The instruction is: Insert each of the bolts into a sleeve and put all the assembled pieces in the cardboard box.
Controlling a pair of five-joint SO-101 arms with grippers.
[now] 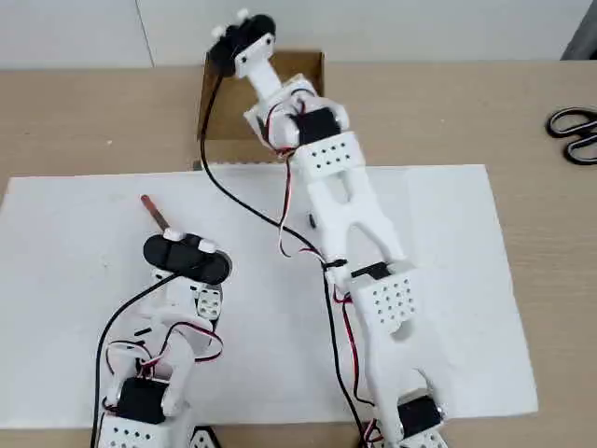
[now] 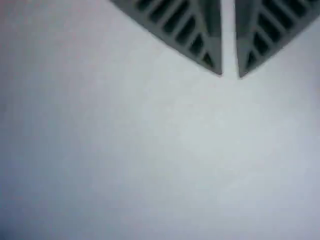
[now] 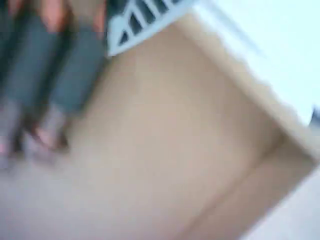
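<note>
Up at the top middle, the right tool [image 1: 244, 45] hangs over the cardboard box [image 1: 229, 126]; I cannot tell if it is wide or narrow. Blurry dark sleeves [image 3: 70, 75] lie inside the box. Lower left, the left tool [image 2: 230, 75] is narrow and holds nothing, over the white sheet [image 1: 448, 233].

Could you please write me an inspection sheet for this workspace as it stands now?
Surface: wooden table with a white sheet under both arms.
Job's things: cardboard box at the far side, with blurred dark sleeved pieces inside; thin brown rod, perhaps a bolt, on the sheet.
Clutter: scissors on bare wood beside the sheet.
Grippers: left gripper shut, nothing between its fingers, above the sheet; right gripper over the box.
Cables: black cable crosses the sheet; red-and-white wires along the arms.
Surroundings: pale wall.
</note>
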